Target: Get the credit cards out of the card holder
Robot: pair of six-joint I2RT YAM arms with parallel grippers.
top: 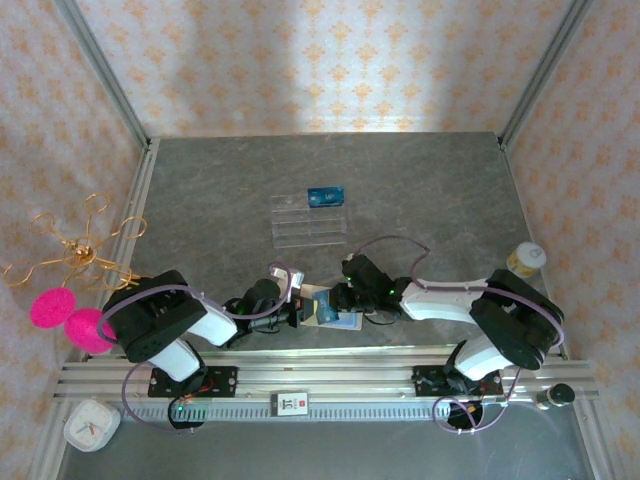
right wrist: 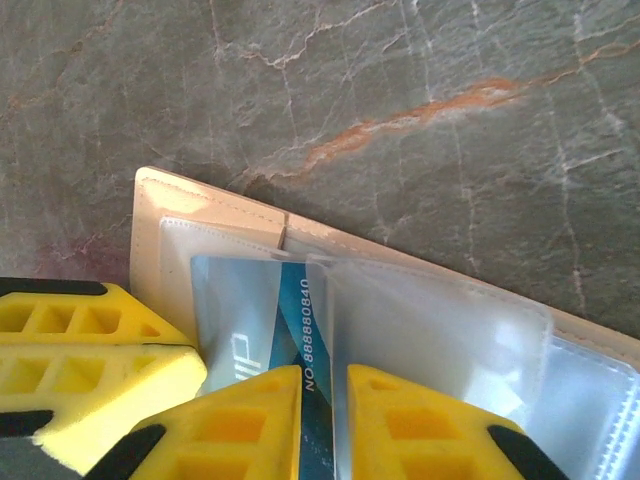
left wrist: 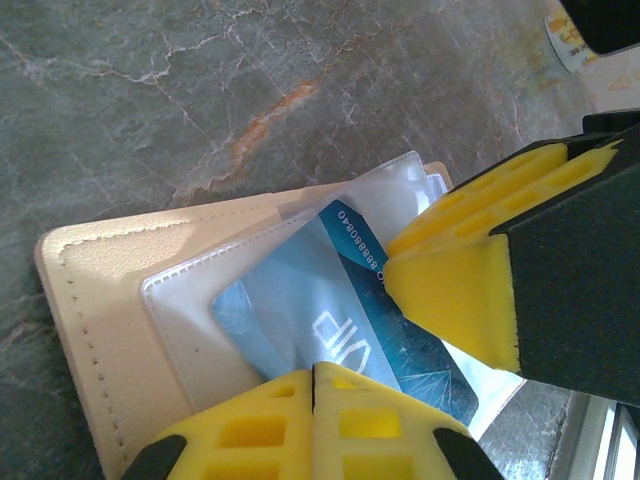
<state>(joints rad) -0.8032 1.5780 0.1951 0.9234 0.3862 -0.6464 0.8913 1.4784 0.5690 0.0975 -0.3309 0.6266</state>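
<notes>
We see both arms stretched low, meeting at bottom centre of the top view. Left gripper (left wrist: 313,375) clenched on card holder (left wrist: 110,300) edge; right gripper (right wrist: 323,385) pinching credit card (left wrist: 340,320), partly inside holder

Peach patterned walls (top: 330,60), grey marble table (top: 220,180)

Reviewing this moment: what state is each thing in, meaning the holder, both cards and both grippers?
holder: open, lying flat on the table.
near card: in the holder, partly under a clear sleeve.
far card: out of the holder, lying at the tray's far edge.
left gripper: jaws shut, tips at the holder.
right gripper: jaws narrowly apart over the near card; grip unclear.
</notes>
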